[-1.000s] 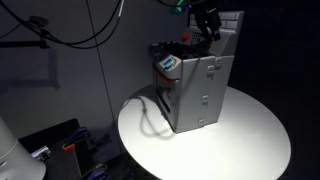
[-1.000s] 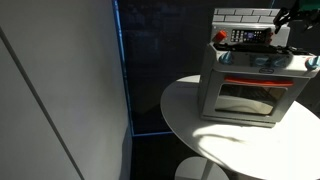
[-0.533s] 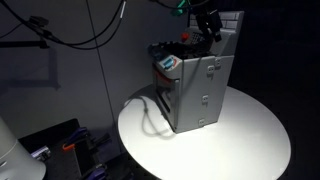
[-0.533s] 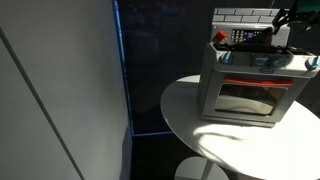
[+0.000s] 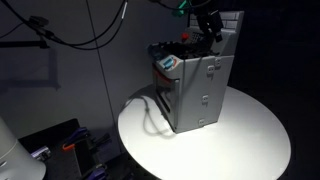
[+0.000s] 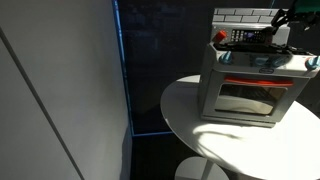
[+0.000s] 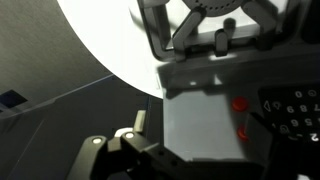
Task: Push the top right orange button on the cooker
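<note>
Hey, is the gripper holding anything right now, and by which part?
Nothing is visibly held. The gripper hangs over the cooker top with no object in it; it is open.

Cooker (image 5: 197,92): boxy grey toy stove, upright on a white round table (image 5: 250,145), toward the rim. Oven door (image 6: 248,98) at front w/ window, looks shut, red strip above it. White tile-pattern back panel (image 6: 245,14) stands vertical behind the dark hob. Wrist view: two orange-red buttons (image 7: 240,104) on the grey top.
</note>
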Controlling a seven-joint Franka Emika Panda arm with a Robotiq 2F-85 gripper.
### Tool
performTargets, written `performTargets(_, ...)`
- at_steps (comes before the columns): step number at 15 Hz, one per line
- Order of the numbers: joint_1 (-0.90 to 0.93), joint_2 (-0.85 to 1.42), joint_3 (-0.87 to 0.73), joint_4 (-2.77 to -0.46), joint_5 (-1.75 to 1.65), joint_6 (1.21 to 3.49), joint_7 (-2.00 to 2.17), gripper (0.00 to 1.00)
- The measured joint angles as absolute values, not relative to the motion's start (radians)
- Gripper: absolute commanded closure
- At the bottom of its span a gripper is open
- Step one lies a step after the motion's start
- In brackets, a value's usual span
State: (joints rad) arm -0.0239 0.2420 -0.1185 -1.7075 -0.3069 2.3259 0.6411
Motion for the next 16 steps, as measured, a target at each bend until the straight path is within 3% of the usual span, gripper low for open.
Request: performTargets(16, -0.018, 0.26, -0.122, -1.691, -0.307, 2.326, 0.641, 0.0)
